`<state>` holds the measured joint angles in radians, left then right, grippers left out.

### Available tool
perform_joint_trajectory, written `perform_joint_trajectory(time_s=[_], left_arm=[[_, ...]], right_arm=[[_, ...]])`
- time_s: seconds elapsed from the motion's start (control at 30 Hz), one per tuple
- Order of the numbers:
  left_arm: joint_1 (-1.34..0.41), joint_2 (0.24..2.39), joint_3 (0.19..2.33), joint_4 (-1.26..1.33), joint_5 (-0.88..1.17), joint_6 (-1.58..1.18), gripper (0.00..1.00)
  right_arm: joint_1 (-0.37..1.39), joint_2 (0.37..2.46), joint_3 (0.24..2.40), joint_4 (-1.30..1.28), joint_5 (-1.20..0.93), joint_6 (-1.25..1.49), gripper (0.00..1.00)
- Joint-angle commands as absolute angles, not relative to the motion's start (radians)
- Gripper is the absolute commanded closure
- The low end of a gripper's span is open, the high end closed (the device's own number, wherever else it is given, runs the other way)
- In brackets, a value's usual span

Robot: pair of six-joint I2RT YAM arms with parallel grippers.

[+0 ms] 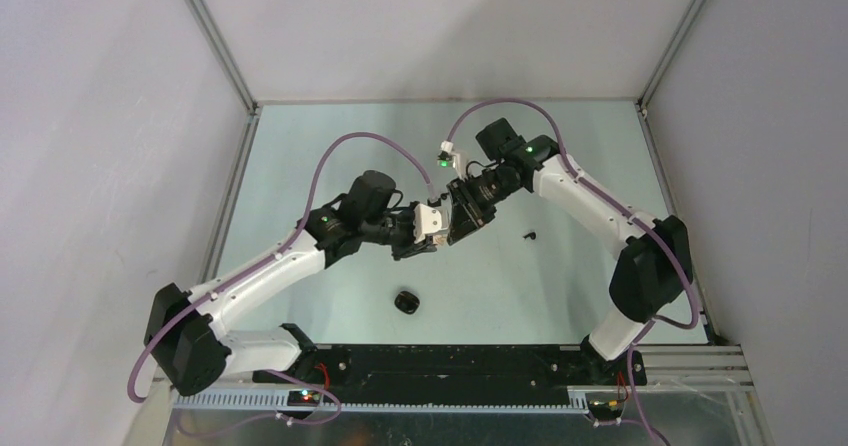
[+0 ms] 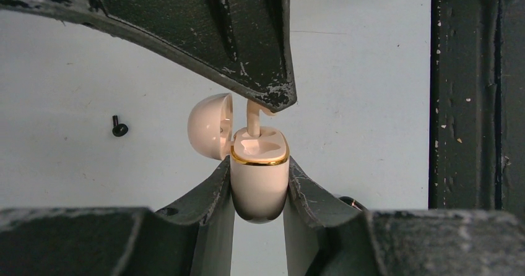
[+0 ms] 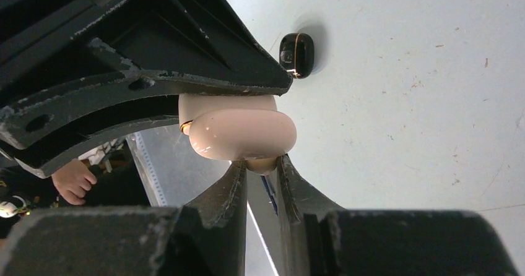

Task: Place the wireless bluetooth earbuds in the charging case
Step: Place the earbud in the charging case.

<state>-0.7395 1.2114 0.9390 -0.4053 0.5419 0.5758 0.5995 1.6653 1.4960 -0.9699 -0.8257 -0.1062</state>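
— Jaws of both arms meet over the middle of the surface (image 1: 560,166) in the top view. Our left jaws are clenched on the cream charging case (image 1: 432,220), and our right jaws stand tip to tip with them. A black case (image 1: 405,302) and a black earbud (image 1: 529,235) lie well apart from both.

— From the left wrist we see the left jaws clamped on the case's lower shell. Its lid (image 2: 210,125) hangs open to their left. Just above them a cream earbud (image 2: 254,116) sits stem-down at its socket.

— The right wrist shows our right jaws pinched on that earbud, with only a sliver of it visible between their tips and the lid just beyond.

— We judge it light, hard and glossy, so likely slippery. We'd hold the bulb, not the thin stem, and squeeze gently.
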Motion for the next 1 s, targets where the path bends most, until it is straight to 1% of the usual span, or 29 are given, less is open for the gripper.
perform_joint_trajectory(time_s=[0.0,0.47,0.7,0.87,0.97], left_arm=[[-0.758,1.213,0.961,-0.343,0.566,0.578,1.00],[-0.760,1.198,0.953,-0.354,0.605,0.586,1.00],[-0.760,1.193,0.959,-0.371,0.628,0.593,1.00],[-0.761,1.187,0.956,-0.369,0.627,0.593,1.00],[-0.760,1.184,0.953,-0.370,0.626,0.595,1.00]], right_arm=[[0.582,1.684,1.557,-0.914,-0.903,-0.068,0.88],[0.598,1.691,1.573,-0.915,-0.936,-0.076,0.82],[0.603,1.693,1.583,-0.924,-0.940,-0.091,0.71],[0.609,1.685,1.582,-0.928,-0.947,-0.098,0.61],[0.608,1.676,1.580,-0.931,-0.953,-0.105,0.58]])
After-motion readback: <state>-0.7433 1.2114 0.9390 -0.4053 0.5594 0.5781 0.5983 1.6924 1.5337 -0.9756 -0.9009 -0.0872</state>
